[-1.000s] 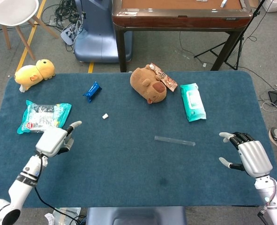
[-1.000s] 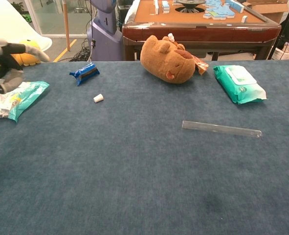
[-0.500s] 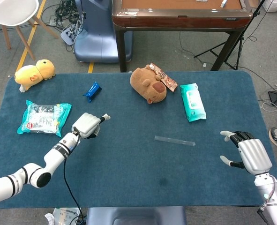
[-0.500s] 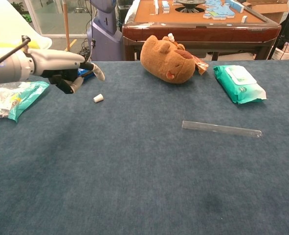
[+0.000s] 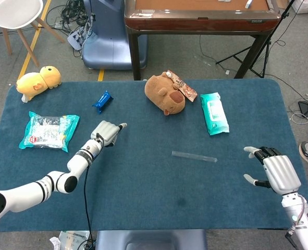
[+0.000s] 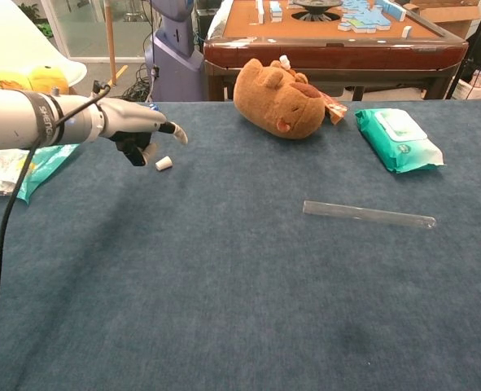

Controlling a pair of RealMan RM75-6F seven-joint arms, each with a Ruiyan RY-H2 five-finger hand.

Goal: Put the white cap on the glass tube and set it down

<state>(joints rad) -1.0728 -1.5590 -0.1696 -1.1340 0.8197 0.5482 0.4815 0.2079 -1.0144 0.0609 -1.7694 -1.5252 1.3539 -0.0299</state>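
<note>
The small white cap (image 6: pixel 163 164) lies on the blue table cloth; in the head view my left hand covers it. My left hand (image 6: pixel 141 135) (image 5: pixel 108 134) hovers just above and left of the cap, one finger stretched out to the right, the others bent down near the cap, holding nothing. The glass tube (image 5: pixel 194 156) (image 6: pixel 369 214) lies flat right of the table's middle, well away from both hands. My right hand (image 5: pixel 272 171) hangs over the table's right edge with its fingers apart and empty; the chest view does not show it.
A brown plush (image 5: pixel 165 94) (image 6: pixel 277 98) and a teal wipes pack (image 5: pixel 214 113) (image 6: pixel 398 140) lie at the back. A blue wrapper (image 5: pixel 102 101), a teal snack bag (image 5: pixel 48 130) and a yellow plush (image 5: pixel 38 81) are on the left.
My left arm has reached forward and to the right from beside the snack bag until its hand is over the white cap. The right hand, tube and cap have stayed put.
</note>
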